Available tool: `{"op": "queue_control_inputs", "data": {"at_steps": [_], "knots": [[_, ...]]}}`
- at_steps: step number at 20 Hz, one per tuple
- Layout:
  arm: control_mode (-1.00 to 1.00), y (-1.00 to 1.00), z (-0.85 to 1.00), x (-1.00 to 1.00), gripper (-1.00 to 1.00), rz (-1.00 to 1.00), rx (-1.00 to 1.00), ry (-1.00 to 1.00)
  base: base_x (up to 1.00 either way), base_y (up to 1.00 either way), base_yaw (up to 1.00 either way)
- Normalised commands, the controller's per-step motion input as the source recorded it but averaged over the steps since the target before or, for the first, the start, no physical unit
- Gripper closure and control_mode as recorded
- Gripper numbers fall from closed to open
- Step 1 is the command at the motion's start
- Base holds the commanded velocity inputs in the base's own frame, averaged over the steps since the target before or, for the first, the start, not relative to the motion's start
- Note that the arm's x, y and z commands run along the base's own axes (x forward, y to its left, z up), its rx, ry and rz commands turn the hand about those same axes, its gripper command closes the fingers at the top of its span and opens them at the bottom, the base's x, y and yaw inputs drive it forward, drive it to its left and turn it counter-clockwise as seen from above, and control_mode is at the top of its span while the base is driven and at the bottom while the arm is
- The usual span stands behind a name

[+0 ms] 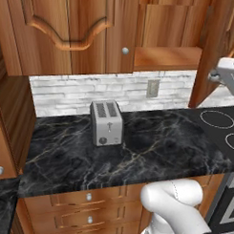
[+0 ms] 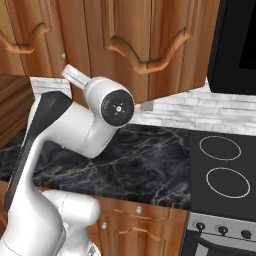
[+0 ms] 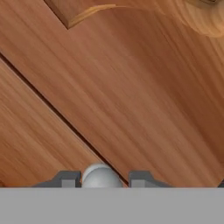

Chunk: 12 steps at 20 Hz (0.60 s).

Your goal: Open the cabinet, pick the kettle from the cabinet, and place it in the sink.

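Note:
The cabinet [image 1: 83, 31] is reddish-brown wood with arched panels and hangs above the counter. Its right door [image 1: 212, 50] stands swung partly outward, showing a bare wooden shelf [image 1: 166, 58] inside. In the hand view the door's wood [image 3: 131, 87] is very close, and a round silver knob [image 3: 101, 177] sits between my two dark fingertips. My gripper [image 3: 104, 180] is shut on that knob. My white hand [image 1: 229, 74] shows at the swung door's edge. The kettle and the sink are out of view.
A silver toaster [image 1: 106, 123] stands on the black marble counter [image 1: 161, 149] below the cabinet. Drawers with small knobs [image 1: 90, 197] run under the counter. A black stovetop [image 2: 220, 170] lies to the right, with a dark appliance [image 2: 240, 45] above it.

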Motion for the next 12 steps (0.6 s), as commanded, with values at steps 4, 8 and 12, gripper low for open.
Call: {"op": "queue_control_inputs", "data": {"at_steps": [4,8,12], "knots": [[-1.00,-0.53,0.05,-0.40,1.00,0.00,0.06,-0.01,0.00,0.00,0.00],[-1.00,-0.49,0.02,-0.34,1.00,0.00,0.04,0.00,0.00,0.00,0.00],[-1.00,-0.37,0.00,-0.25,1.00,0.00,0.01,0.00,0.00,0.00,0.00]]}}
